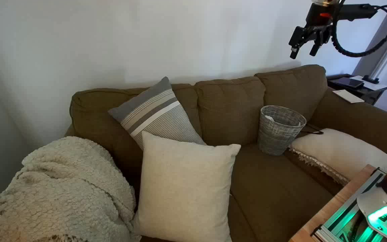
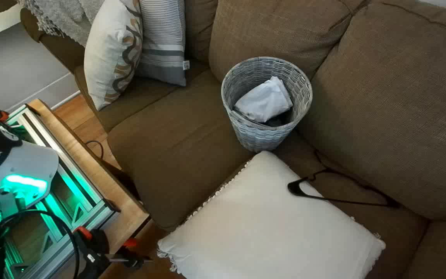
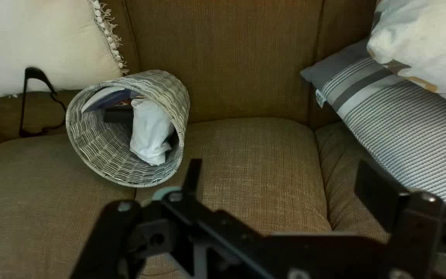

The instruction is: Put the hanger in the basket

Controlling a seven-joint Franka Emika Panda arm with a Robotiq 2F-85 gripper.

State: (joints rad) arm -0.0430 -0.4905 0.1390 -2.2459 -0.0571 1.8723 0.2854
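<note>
Hand (image 1: 303, 54) aloft, hanger (image 2: 347, 200) partly on pillow (image 2: 269, 228)

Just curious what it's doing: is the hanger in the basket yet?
Out: the hanger lies beside the basket, one end over the white pillow.

In an exterior view your tabletop (image 2: 107, 186) is cut off left and bottom; past its corner, the white cushion (image 2: 263, 224) runs out below. Beyond its edge facing the sofa (image 2: 184, 143), a white bundle (image 2: 265, 100) partly hides dark contents (image 2: 279, 121) in the basket (image 2: 257, 136). In an exterior view, you see only part of the hanger (image 1: 318, 132). The wrist view blurs your gripper (image 3: 285, 184).
</note>
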